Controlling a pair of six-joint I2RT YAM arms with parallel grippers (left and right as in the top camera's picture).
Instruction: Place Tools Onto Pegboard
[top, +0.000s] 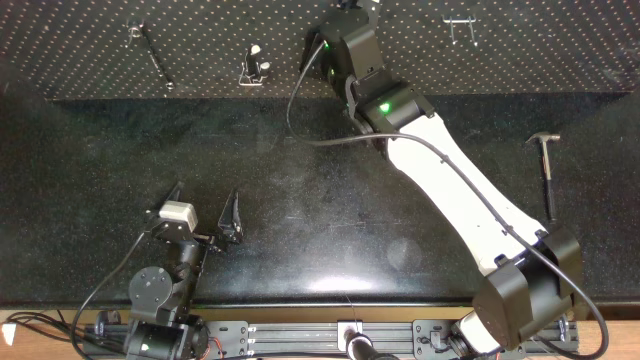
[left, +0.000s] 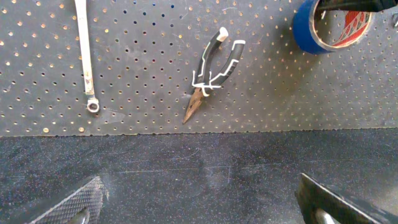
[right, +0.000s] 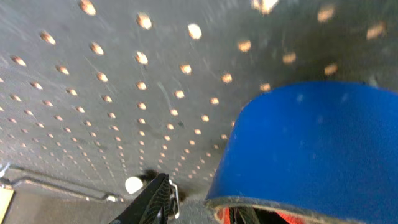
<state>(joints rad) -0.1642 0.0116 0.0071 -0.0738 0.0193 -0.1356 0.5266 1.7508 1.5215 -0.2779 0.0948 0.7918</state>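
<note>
The right gripper (left: 346, 5) is clamping the blue tape roll (left: 329, 28) up at the pegboard (top: 80, 50), right of the hanging pliers (left: 211, 74) – the left wrist view is showing that grip from afar. From above, the hammer (top: 546, 170) is lying on the table (top: 330, 200), and the left gripper (top: 205, 212) is sitting released

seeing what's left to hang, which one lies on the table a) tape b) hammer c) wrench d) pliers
b, the hammer lies on the table at the right; the wrench and pliers hang on the pegboard, and the tape is up at the board
</note>
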